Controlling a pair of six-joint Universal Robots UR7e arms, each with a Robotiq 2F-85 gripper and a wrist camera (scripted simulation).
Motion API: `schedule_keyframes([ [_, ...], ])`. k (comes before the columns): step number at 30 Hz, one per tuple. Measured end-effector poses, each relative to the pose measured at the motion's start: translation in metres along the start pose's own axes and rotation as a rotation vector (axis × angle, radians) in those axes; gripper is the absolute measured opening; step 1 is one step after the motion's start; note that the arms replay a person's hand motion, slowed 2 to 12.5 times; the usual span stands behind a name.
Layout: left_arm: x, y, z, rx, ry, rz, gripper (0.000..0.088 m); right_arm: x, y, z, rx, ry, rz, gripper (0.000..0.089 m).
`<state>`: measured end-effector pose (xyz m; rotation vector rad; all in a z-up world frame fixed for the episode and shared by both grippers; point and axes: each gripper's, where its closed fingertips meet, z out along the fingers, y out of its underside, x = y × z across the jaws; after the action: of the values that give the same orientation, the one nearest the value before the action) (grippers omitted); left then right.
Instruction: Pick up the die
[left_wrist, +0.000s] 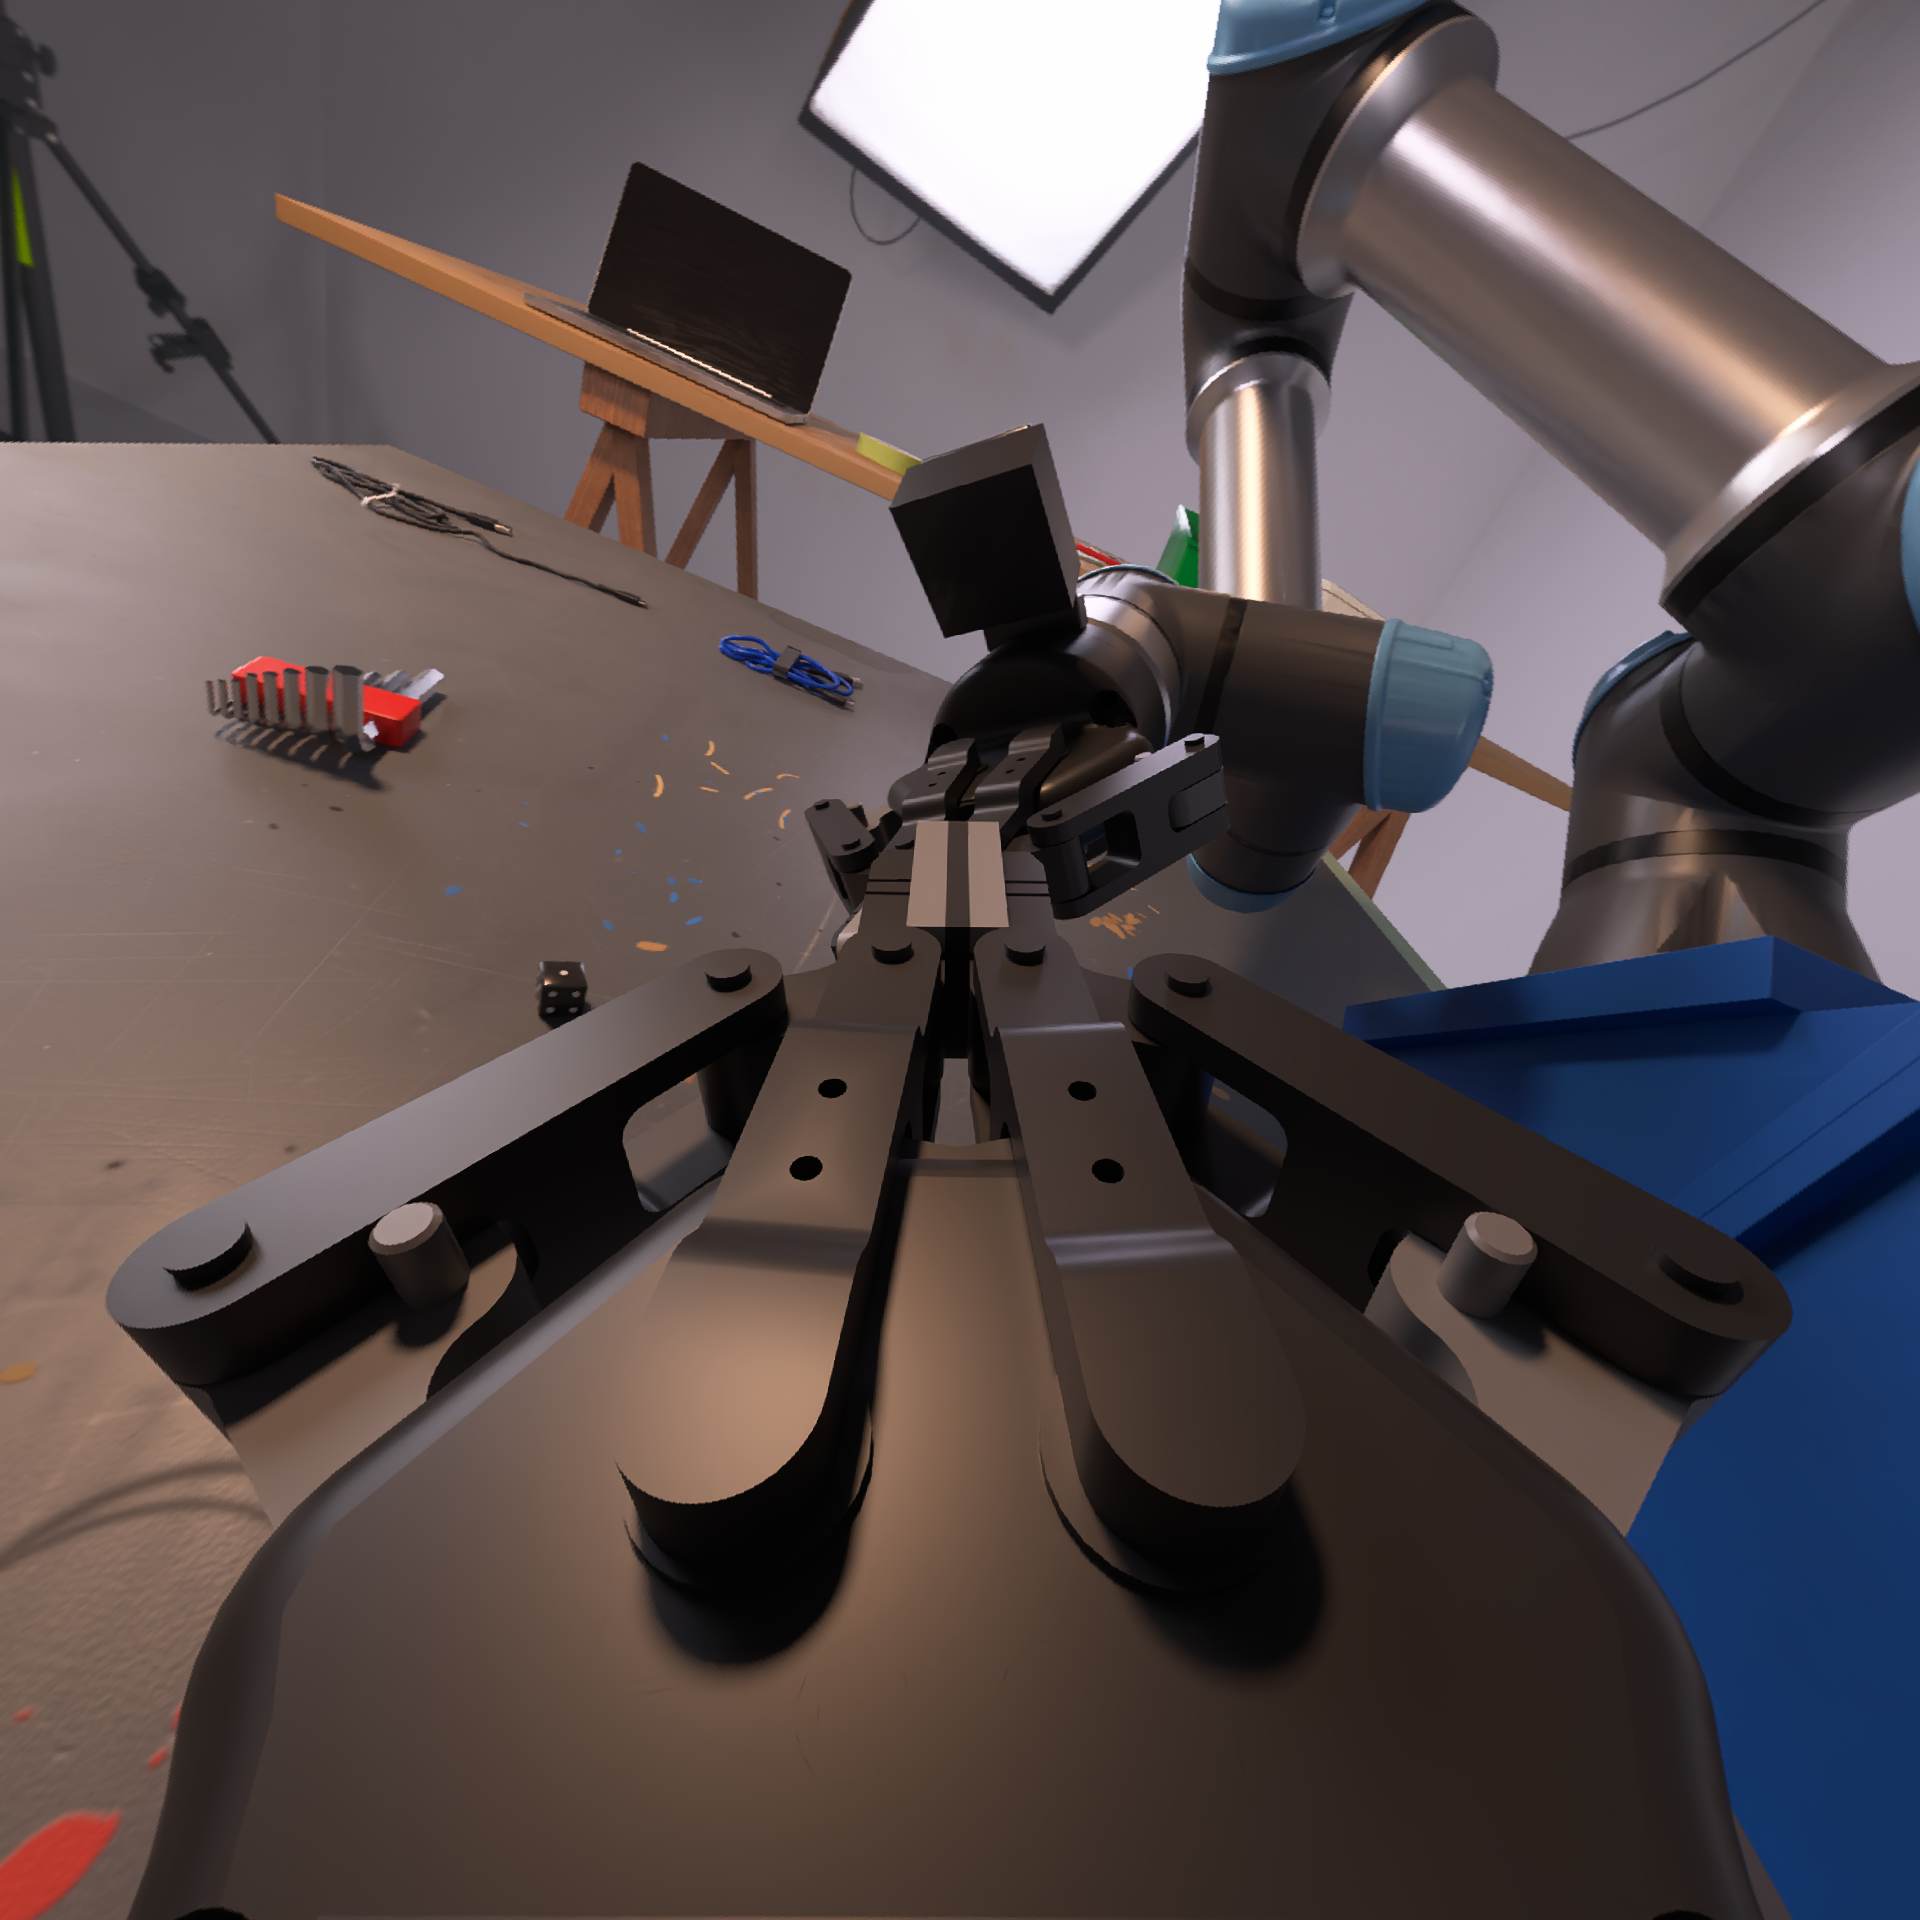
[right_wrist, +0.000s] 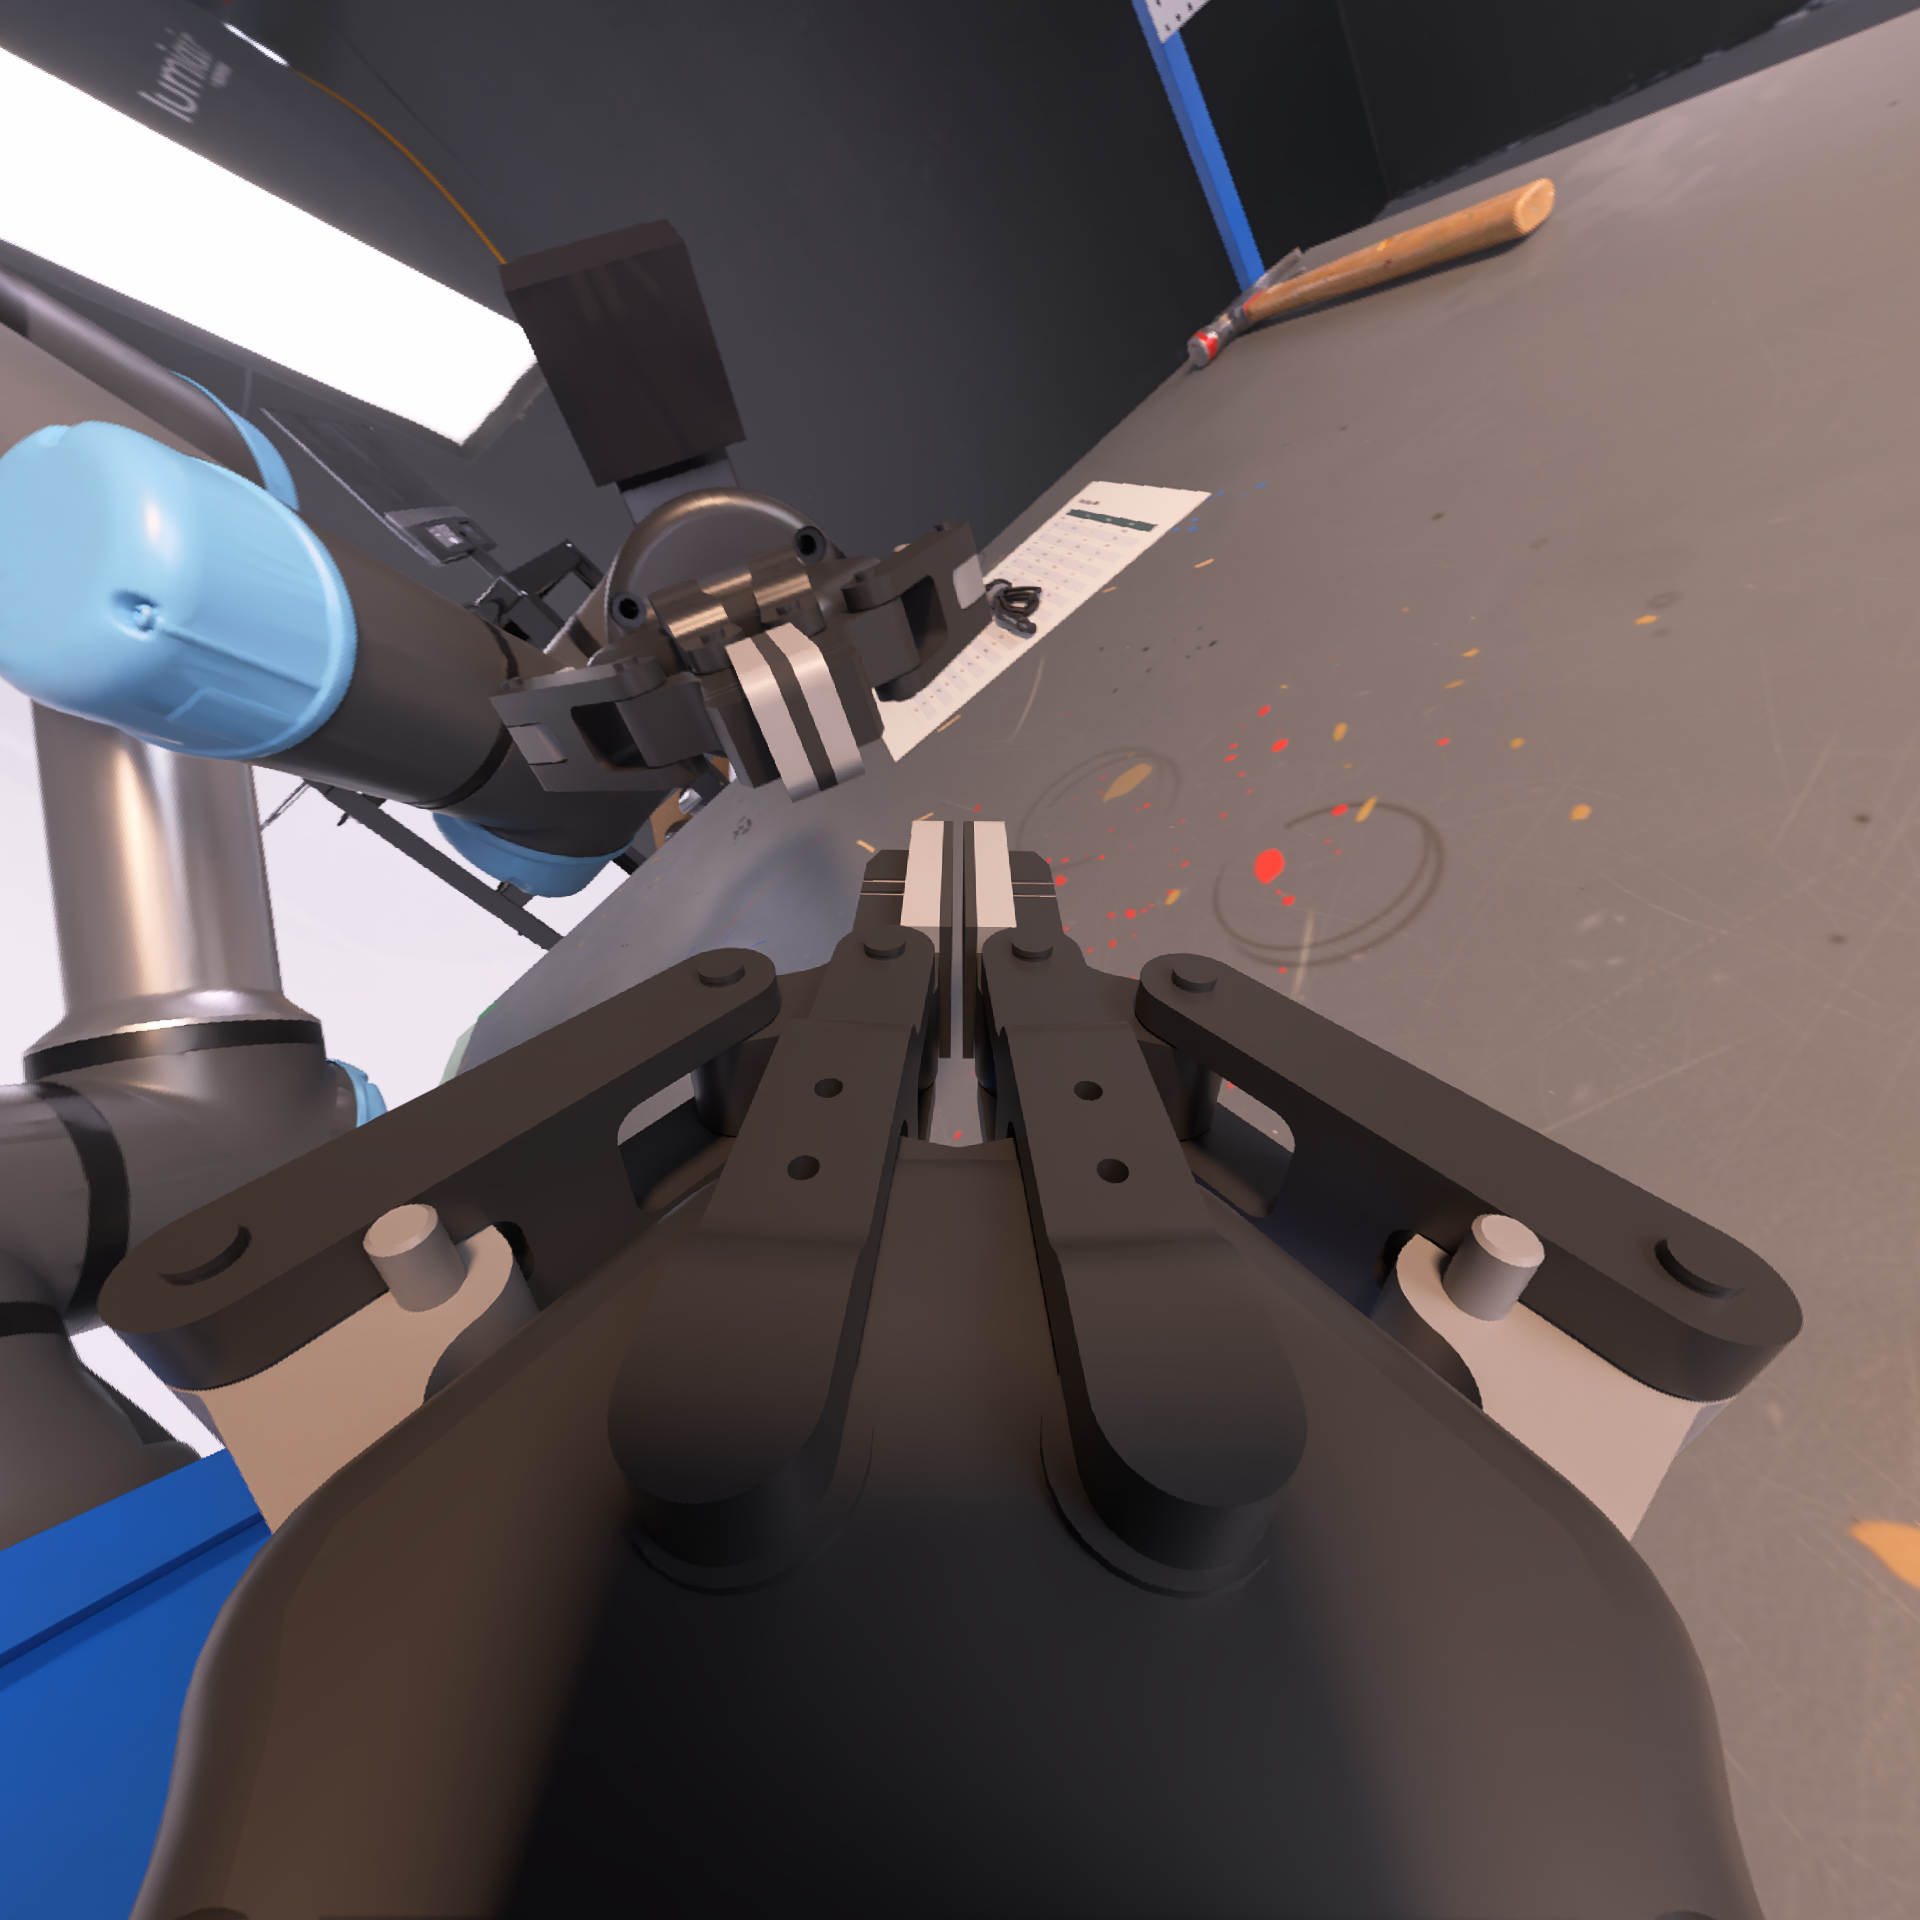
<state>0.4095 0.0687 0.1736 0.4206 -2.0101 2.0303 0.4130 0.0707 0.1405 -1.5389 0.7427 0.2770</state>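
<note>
A small black die (left_wrist: 562, 989) with white pips sits on the grey table (left_wrist: 312, 987), left of and below my left gripper's fingertips. My left gripper (left_wrist: 957, 873) is shut and empty, above the table. My right gripper (right_wrist: 958, 871) is shut and empty too, above the table near red paint spots. The two grippers point at each other, tips close but apart: the right gripper shows in the left wrist view (left_wrist: 987, 784), the left gripper in the right wrist view (right_wrist: 795, 717). The die is not visible in the right wrist view.
A red socket set (left_wrist: 322, 701), a blue coiled cable (left_wrist: 788, 670) and a black cable (left_wrist: 436, 514) lie farther off. A blue box (left_wrist: 1704, 1195) stands at the right. A hammer (right_wrist: 1371, 265), a printed sheet (right_wrist: 1049, 597) and a small black clip (right_wrist: 1016, 606) lie on the table.
</note>
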Motion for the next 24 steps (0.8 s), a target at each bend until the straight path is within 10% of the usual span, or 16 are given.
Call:
schedule_keyframes([
  [24, -0.055, 0.011, -0.02, -0.039, -0.191, -0.034, 0.0, 0.073, 0.01, -0.038, -0.037, 0.288, 0.065, 0.0022],
])
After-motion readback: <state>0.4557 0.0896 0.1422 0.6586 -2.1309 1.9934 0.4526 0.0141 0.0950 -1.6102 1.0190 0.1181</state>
